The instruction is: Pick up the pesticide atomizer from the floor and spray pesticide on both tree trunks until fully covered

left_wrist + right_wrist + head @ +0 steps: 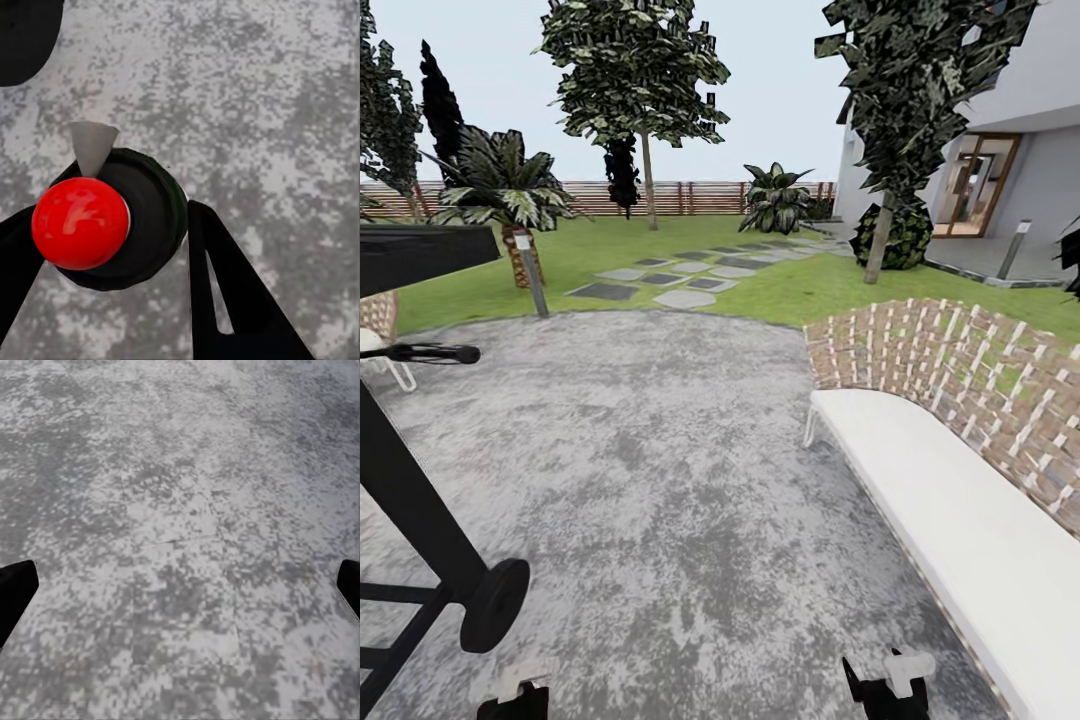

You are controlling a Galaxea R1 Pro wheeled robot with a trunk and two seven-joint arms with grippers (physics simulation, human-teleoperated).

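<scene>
Two trees wait across the garden: one [647, 150] far beyond the stepping stones [680, 275], one [880, 235] right by the house [1000, 170]. The left pincer [112, 225] grips the pesticide atomizer [112, 217], its red cap [79, 223] and pale nozzle [93, 146] poised over mottled grey paving [660, 480]. The right pincer [180, 585] hangs open and empty. Pickup appears done; next, seemingly, a drive past the white-cushioned wicker sofa [950, 490] toward a trunk. No containers show.
</scene>
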